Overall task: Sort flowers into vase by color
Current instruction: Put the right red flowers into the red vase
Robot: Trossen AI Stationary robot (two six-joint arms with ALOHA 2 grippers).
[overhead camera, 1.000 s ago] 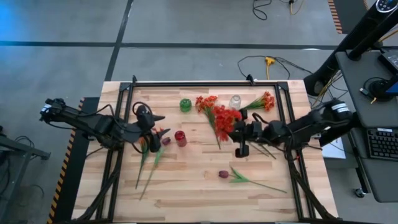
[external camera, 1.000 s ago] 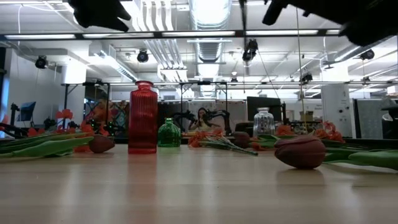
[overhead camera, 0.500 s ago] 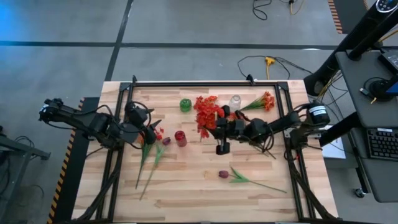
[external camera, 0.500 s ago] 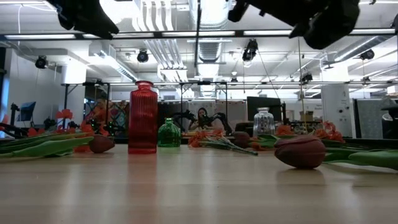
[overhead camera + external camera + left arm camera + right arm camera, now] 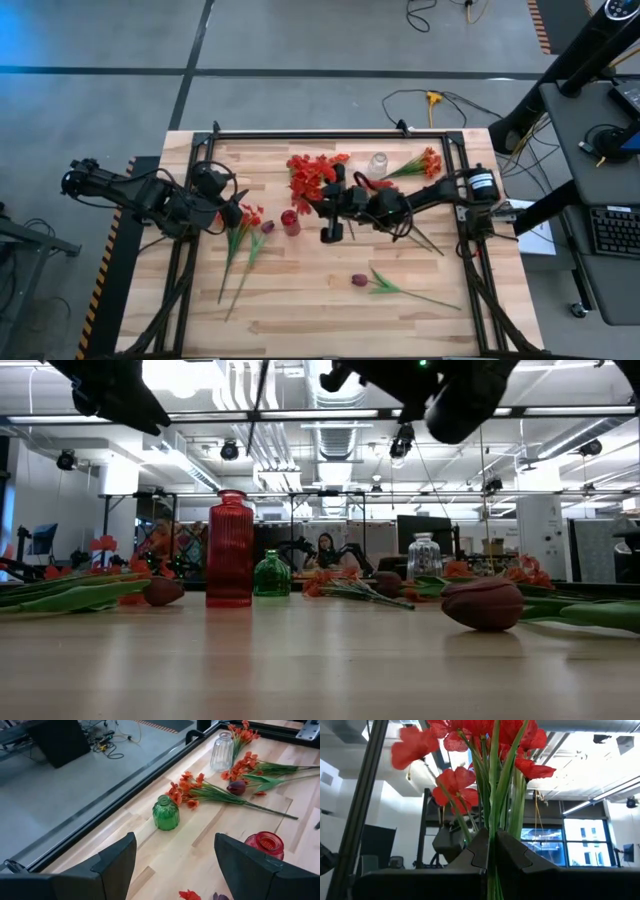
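Your right gripper (image 5: pixel 322 203) is pinched on the stem of the red flower bunch (image 5: pixel 308 176), carried in the air. The bunch's long axis is near upright in the right wrist view, blooms (image 5: pixel 470 750) above the fingers (image 5: pixel 515 856). The red vase (image 5: pixel 290 222) stands on the table just beside the gripper, toward the left arm; the stem end must come over its mouth. Your left gripper (image 5: pixel 232 210) hangs spread wide near that vase, over the flowers lying there. The blooms are clustered, bright red, with thin green leaves.
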